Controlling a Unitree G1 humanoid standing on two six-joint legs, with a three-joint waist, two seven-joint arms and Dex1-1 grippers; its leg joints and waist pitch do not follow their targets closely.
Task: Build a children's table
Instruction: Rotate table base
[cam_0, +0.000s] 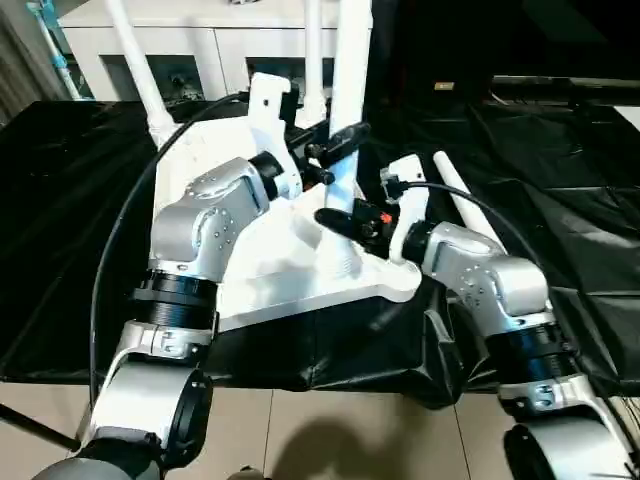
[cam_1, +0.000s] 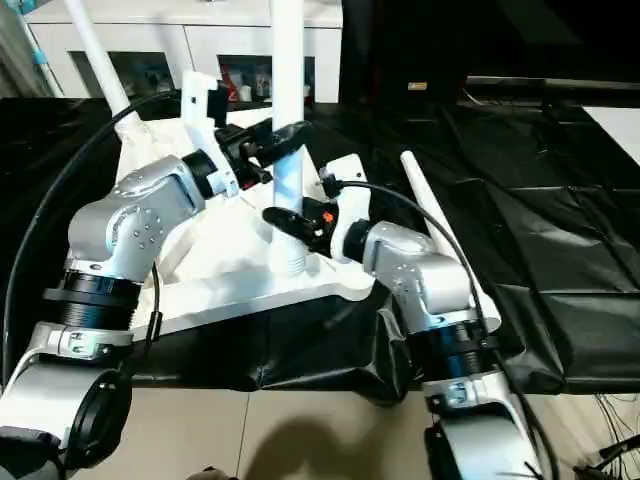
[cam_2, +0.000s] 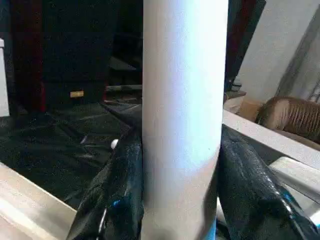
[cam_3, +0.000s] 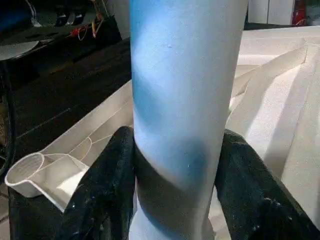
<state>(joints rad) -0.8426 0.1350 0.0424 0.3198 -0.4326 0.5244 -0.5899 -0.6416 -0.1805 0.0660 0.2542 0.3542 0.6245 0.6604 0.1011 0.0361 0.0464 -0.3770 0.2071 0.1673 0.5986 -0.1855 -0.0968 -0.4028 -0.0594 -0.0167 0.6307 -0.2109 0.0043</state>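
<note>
The children's table tabletop (cam_0: 262, 268) lies upside down on the black cloth, ribbed side up. One white leg (cam_0: 351, 80) stands upright at its near right corner socket. My left gripper (cam_0: 335, 155) is shut on this leg at mid-height, and its black fingers (cam_2: 117, 190) press both sides of the tube (cam_2: 182, 100). My right gripper (cam_0: 345, 228) is shut on the same leg (cam_3: 185, 75) lower down, just above the socket. Two more legs (cam_0: 135, 60) (cam_0: 313, 50) stand upright at the far corners. An empty round socket (cam_3: 25, 170) shows at another corner.
A loose white leg (cam_0: 468, 205) lies on the black cloth (cam_0: 560, 200) to the right of the tabletop. A white cabinet (cam_0: 200, 45) stands behind the table. The cloth hangs over the near edge above a beige floor (cam_0: 330, 440).
</note>
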